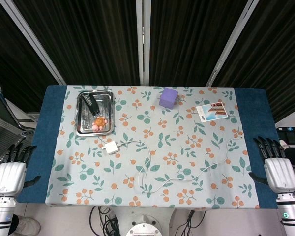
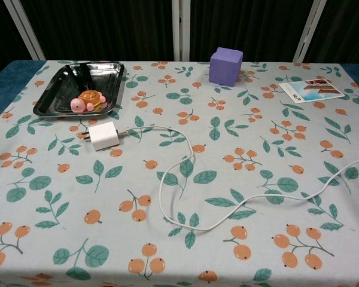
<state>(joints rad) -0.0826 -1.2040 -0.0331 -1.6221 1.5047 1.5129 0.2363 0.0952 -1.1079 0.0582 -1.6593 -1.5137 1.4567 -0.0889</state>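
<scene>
head view: high above the near edge, looking steeply down on the whole table [image 1: 255, 147], both hands at its sides | chest view: lower, closer, facing across the cloth toward the far edge | shared: metal tray [image 1: 109, 108] [image 2: 116, 84], purple cube [image 1: 168, 97] [image 2: 225, 66] beyond it

Table [image 1: 250, 105], blue cloth under a leaf-and-berry print cover; dark curtains [image 1: 187, 39] behind; pale floor.

I found almost nothing readable: only the small white printed card [image 2: 309, 91] near the table's far right corner carried dark lettering, which looked like "No.9", though too small to confirm.
</scene>
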